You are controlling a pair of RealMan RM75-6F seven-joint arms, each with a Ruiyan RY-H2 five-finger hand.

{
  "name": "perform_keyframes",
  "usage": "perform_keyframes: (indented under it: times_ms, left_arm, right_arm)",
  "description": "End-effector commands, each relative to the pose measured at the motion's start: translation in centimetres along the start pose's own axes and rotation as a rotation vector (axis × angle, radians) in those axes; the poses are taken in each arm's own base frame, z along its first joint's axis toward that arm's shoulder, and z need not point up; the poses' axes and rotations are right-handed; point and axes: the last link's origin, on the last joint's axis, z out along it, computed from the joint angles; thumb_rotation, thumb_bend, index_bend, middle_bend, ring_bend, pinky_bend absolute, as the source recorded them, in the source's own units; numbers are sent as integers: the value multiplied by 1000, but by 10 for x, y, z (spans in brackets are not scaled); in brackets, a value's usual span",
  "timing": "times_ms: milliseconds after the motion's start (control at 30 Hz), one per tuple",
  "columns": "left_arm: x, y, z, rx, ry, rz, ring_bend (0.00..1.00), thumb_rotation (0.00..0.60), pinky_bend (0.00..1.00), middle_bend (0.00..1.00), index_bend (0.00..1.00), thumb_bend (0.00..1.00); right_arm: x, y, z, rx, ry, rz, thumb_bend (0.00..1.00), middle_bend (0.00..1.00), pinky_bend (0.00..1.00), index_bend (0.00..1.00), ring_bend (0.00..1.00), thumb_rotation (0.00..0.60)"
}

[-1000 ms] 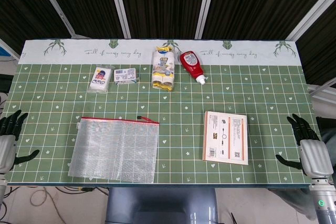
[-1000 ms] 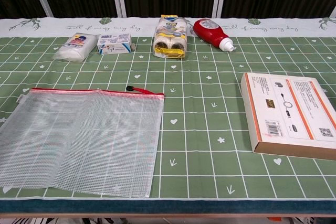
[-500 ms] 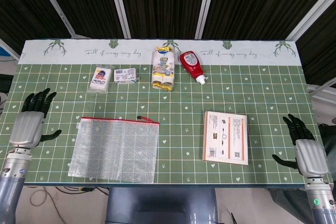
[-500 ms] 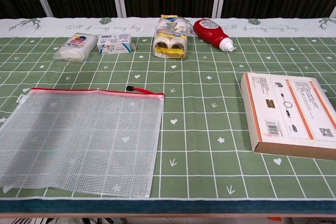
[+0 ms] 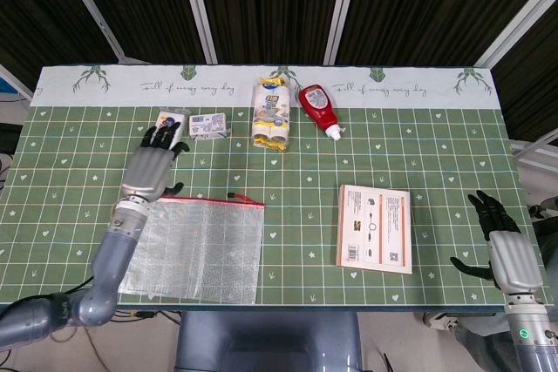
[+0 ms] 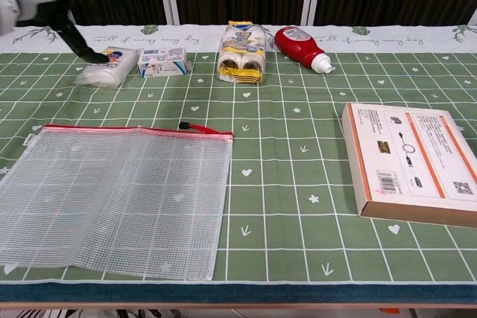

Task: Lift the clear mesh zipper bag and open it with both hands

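- Left hand (image 5: 151,170): silver-grey palm shell, black fingers, smooth grey forearm.
- Right hand (image 5: 513,254): same colours; possibly a green wrist light.

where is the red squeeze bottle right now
In the head view the red squeeze bottle lies at the table's far edge near the middle, right beside the yellow-and-white roll pack.

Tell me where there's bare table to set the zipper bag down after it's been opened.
Bare cloth lies between the zipper bag and the flat box, and in the strip between the bag's red zipper edge and the back row. The back row is crowded: white packet, small box, yellow pack, red bottle. The left hand hangs over the bag's far left corner.
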Motion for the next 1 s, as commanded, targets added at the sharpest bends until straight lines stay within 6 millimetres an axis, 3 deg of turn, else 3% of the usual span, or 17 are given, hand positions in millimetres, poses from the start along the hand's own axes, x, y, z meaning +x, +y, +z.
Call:
perform_keyframes:
  times_ms: [33, 433, 1000]
  left_arm:
    - [-18, 33, 24, -12, -52, 45, 0, 600, 0, 12, 353, 230]
    - [-64, 83, 50, -16, -154, 122, 0, 600, 0, 29, 436, 247]
    - [-96, 107, 58, -33, -205, 175, 0, 600, 0, 34, 467, 260]
  right_arm:
    - [0, 0, 1, -5, -3, 4, 123, 0, 195, 0, 0, 600]
    - [-1, 3, 3, -30, -19, 28, 123, 0, 195, 0, 0, 600]
    - [0, 4, 5, -48, -29, 53, 125, 0, 195, 0, 0, 600]
